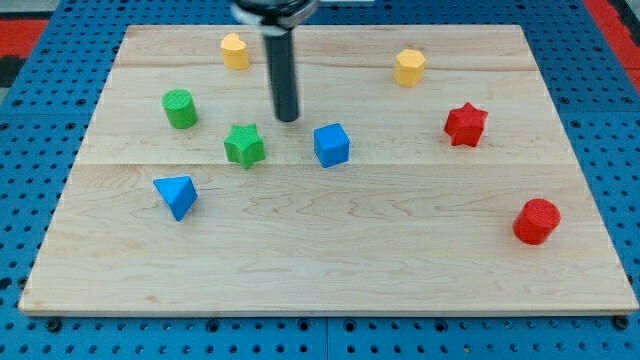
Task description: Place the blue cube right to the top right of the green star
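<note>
**A:** Jaws: none fitted, so no spread or pinch to log. Arm ends in a dark rod; my tip (288, 118) sits on the board, touching no block. Largest item first?

**B:** Wooden board (330, 250), pale, lying on a blue pegboard (20, 120). Then the blocks. Red cylinder (537, 221) near the view's right edge, low. Red star (465, 124) above it. Blue cube (331, 144) near board centre. Blue pyramid-like block (176, 195) on the view's left. Green star (244, 145) just left of centre, green cylinder (180, 108) further up-left. Two yellow blocks along the top: one (235, 50) on the left, one (409, 67) on the right; exact shapes unclear.

**A:** Key relation?

**B:** Cube lies to the view's lower right of my tip, near but apart. The tip stands between star and cube, a little above the line joining them. Cube is level with the star, on its right, with a clear gap.

**A:** Judgement on the move?

**B:** Target spot is up-right of the star, roughly where the tip stands now. The cube needs pushing up and left, so the tip would probably have to travel round to the cube's lower-right side first. Risk: clipping the star on approach.
</note>
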